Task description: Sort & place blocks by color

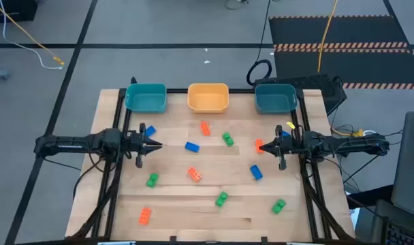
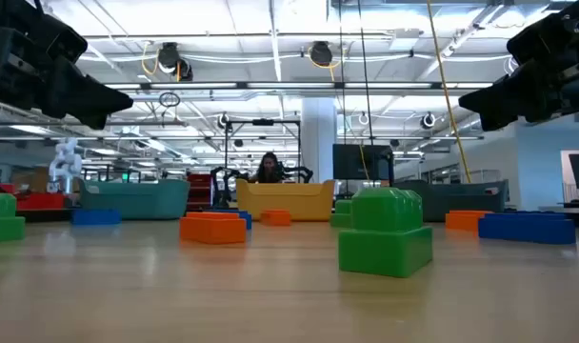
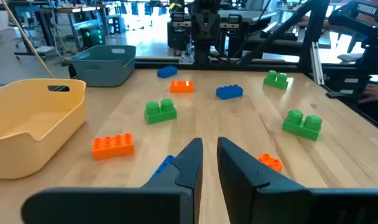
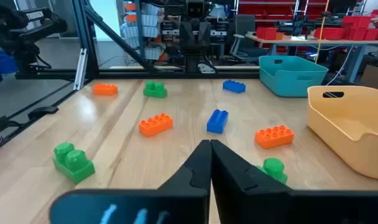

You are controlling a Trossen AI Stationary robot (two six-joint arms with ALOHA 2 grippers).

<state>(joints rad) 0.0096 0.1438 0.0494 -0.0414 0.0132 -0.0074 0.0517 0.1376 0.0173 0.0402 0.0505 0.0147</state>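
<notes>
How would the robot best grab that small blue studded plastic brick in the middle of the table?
Probably from straight above, fingers closing on the two long flat sides of the small blue studded plastic brick. It lies flat, studs up, with clear wood around it. The left gripper is nearest.

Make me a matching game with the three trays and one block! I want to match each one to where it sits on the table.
Seen from above:

Things
1. orange tray
2. left teal tray
3. right teal tray
4. orange-red block

Places
A. far edge, by the right arm's side
B. near left corner, alone
C. far edge, in the middle
D. far edge, by the left arm's side

Pairs: 1-C, 2-D, 3-A, 4-B
</notes>
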